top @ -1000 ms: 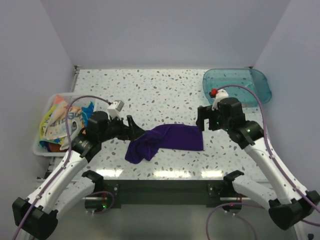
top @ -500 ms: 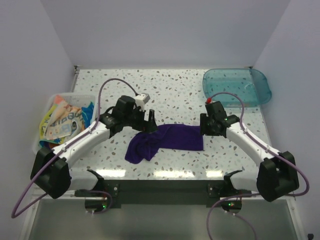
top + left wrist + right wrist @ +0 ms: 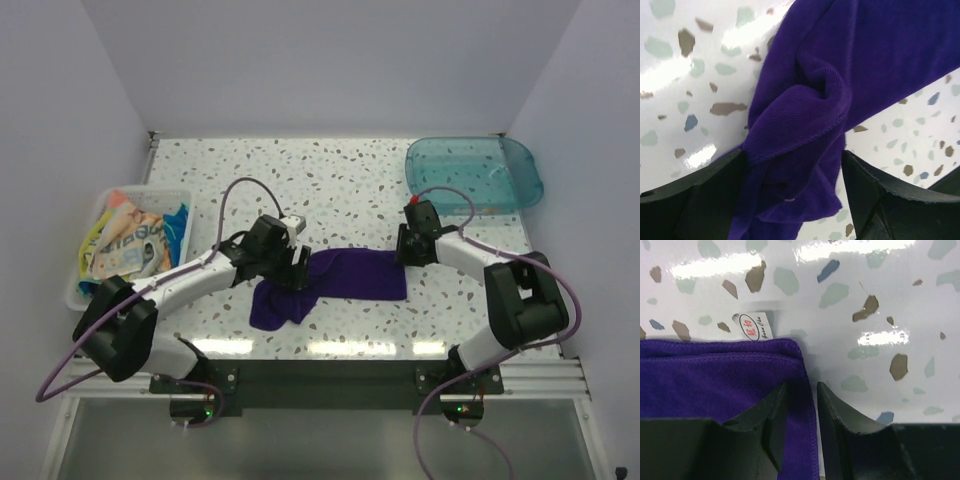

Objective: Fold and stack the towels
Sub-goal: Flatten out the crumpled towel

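Purple towel [image 3: 350,275] near the front middle of the speckled surface [image 3: 330,180]: flat toward the right, bunched into a lump at the left. Left gripper [image 3: 792,185] wide open, one finger on either side of that lump. Right gripper [image 3: 801,390] low at the right-hand edge, nearly closed, a narrow gap left with the hem in it, near a small white label [image 3: 751,327]. Other towels [image 3: 130,245] heaped in the bin [image 3: 148,191] at far left.

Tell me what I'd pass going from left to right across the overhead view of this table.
A white bin holding colourful towels → the purple towel lying mid-table → the teal tray at the far right. The two grippers overlap the purple towel's ends, so they are left out.
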Controlling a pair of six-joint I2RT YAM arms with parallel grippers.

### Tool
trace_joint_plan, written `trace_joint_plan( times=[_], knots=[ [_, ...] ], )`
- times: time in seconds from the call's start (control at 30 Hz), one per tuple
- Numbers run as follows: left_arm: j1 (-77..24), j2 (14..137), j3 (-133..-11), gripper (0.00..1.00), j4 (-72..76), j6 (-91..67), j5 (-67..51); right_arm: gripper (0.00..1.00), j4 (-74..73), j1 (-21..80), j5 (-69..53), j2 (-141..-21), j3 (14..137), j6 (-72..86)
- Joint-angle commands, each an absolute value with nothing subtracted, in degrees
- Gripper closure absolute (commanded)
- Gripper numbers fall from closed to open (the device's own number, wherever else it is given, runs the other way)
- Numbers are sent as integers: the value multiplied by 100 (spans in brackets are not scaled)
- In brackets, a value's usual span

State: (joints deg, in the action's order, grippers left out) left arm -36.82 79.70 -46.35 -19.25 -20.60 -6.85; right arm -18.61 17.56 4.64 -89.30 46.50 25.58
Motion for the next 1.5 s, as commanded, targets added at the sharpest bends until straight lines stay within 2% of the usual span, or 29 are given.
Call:
trace_joint_plan(
  times=[0.0, 0.03, 0.07, 0.1, 0.13, 0.2, 0.23, 0.27, 0.33, 0.4, 0.57, 0.63, 0.67, 0.73, 0.87, 0.97, 1.03, 1.1, 1.17, 1.37, 1.47],
  knots=[
    [-3709, 7796, -4185, 19, -1802, -2346, -387, 67, -1345, 1731, 387, -9175, 4649, 2567],
    [-3709, 7761, -4079, 21, -1784, -2408, -387, 71, -1336, 1740, 378, -9237, 4676, 2532],
    [-3709, 7691, -3895, 28, -1758, -2460, -378, 74, -1327, 1740, 361, -9290, 4702, 2488],
    [-3709, 7647, -3807, 33, -1740, -2583, -378, 83, -1318, 1740, 308, -9368, 4763, 2383],
    [-3709, 7533, -3727, 46, -1740, -2636, -378, 88, -1292, 1740, 290, -9395, 4798, 2347],
    [-3709, 7392, -3534, 60, -1758, -2759, -343, 100, -1257, 1740, 63, -9439, 4974, 2251],
    [-3709, 7209, -3481, 74, -1793, -2795, -317, 100, -1266, 1749, 18, -9466, 5070, 2215],
    [-3718, 7111, -3420, 80, -1880, -2865, -273, 100, -1274, 1784, 26, -9483, 5289, 2145],
    [-3709, 6735, -3410, 90, -2082, -2918, -18, 100, -1283, 1810, -263, -9536, 5553, 2083],
    [-3709, 6479, -3498, 91, -2275, -3006, 385, 100, -1301, 1889, -491, -9615, 6028, 1960],
    [-3709, 5723, -4015, 91, -2882, -3033, 1344, 100, -880, 1907, -975, -9458, 6531, 1855],
    [-3709, 5494, -4052, 89, -2804, -2936, 1109, 100, -467, 1907, -967, -9124, 6190, 1846],
    [-3709, 5441, -4017, 87, -2743, -2892, 916, 95, -379, 1916, -888, -8984, 6031, 1837],
    [-3718, 5379, -3772, 82, -2472, -2883, 477, 94, -141, 1898, -617, -8607, 5436, 1837],
    [-3998, 5414, -3113, 75, -1856, -3277, -779, 83, -18, 1855, -37, -8027, 4353, 2240],
    [-4551, 5405, -2752, 68, -1635, -3523, -844, 67, -61, 1846, 367, -7500, 3649, 2478],
    [-5059, 5361, -2707, 60, -1687, -3586, -748, 61, -193, 1846, 527, -7235, 3359, 2496],
    [-5377, 5274, -2768, 51, -1749, -3569, -563, 53, -481, 1846, 677, -6909, 3349, 2418],
    [-5756, 5221, -2847, 47, -1758, -3472, -536, 48, -658, 1854, 633, -6786, 3515, 2233],
    [-6152, 5247, -3234, 27, -1626, -3086, -720, 43, -1756, 1995, 545, -7276, 4464, 2179],
    [-6152, 5343, -3602, 26, -1792, -2980, -265, 42, -2170, 2267, 659, -7654, 4859, 2267]
  ],
)
